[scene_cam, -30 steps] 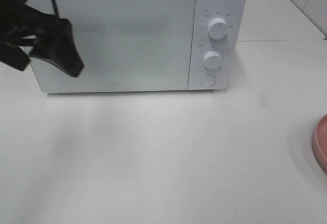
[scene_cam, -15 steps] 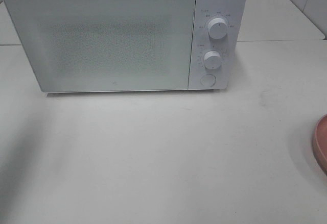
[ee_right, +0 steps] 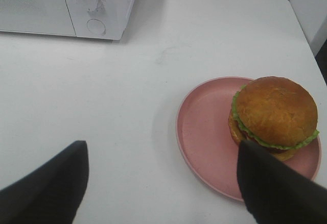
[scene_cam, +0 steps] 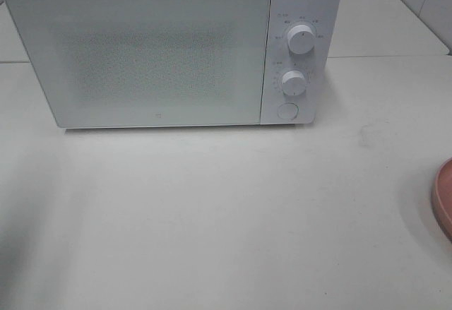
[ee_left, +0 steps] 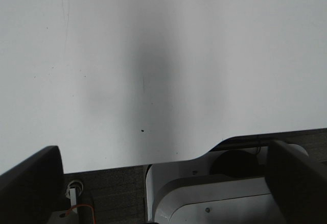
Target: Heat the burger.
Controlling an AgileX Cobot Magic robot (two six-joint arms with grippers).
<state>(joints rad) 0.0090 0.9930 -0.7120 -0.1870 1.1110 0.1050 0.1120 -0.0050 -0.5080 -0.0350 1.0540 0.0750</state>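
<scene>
Presently the burger (ee_right: 273, 114) is found on the pink plate (ee_right: 204, 132), seated off-centre toward one rim rather than in the middle; the plate lies near the right edge of the table (scene_cam: 226, 218), well apart from the microwave (scene_cam: 162, 56), whose door is shut. The burger stands upright, bun crown up, lettuce frill showing round its side; being round, no long axis across the table can be assigned, and only its vertical stacking axis is noted.

The right hand (ee_right: 163, 183) is held wide above the table just beside the plate, nothing gripped. The left hand (ee_left: 163, 183) is likewise spread wide and empty, over bare table.

Risks, as judged: the layers may be sheared apart if squeezed from the sides; the plate may be tipped or slid off the edge if the off-centre load is nudged; nothing can be loaded until the door is opened.
</scene>
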